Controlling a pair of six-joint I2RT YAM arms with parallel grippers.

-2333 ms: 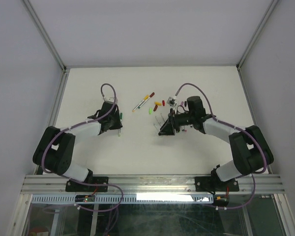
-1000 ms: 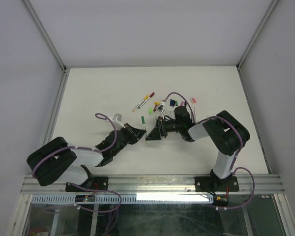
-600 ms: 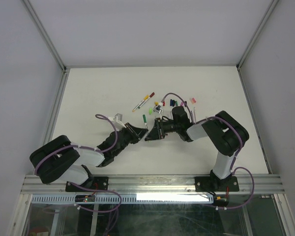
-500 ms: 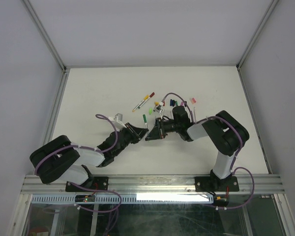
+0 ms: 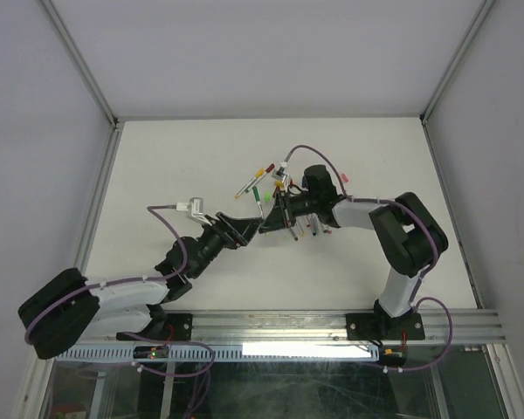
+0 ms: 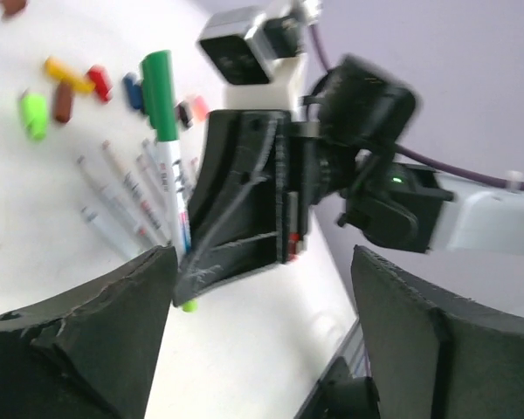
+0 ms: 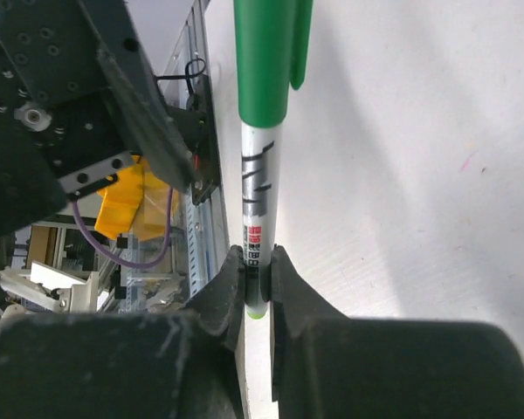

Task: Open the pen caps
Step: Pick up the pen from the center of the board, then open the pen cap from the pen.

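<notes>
In the right wrist view my right gripper [image 7: 258, 271] is shut on the lower end of a green pen [image 7: 255, 201]. Its green pen cap [image 7: 266, 52] is on and points away from the jaws. From above, that pen [image 5: 258, 199] stands up from the right gripper [image 5: 269, 220] at the table's centre. My left gripper [image 5: 244, 229] faces it from the near left. Its jaws are open wide and hold nothing. In the left wrist view the pen [image 6: 168, 157] is beyond the left gripper [image 6: 262, 288], not between its fingers [image 6: 87, 340].
Loose caps lie behind the grippers: yellow [image 6: 65, 72], red [image 6: 99, 83], light green [image 6: 33, 113], brown [image 6: 63, 100], blue [image 6: 133, 92]. Several uncapped pens [image 6: 113, 205] lie beside them. Two capped pens [image 5: 254, 179] lie farther back on the white table [image 5: 157, 166].
The left jaws have opened and the right jaws have shut on the green pen. Both grippers have moved away from the bases, and the left arm has stretched out.
</notes>
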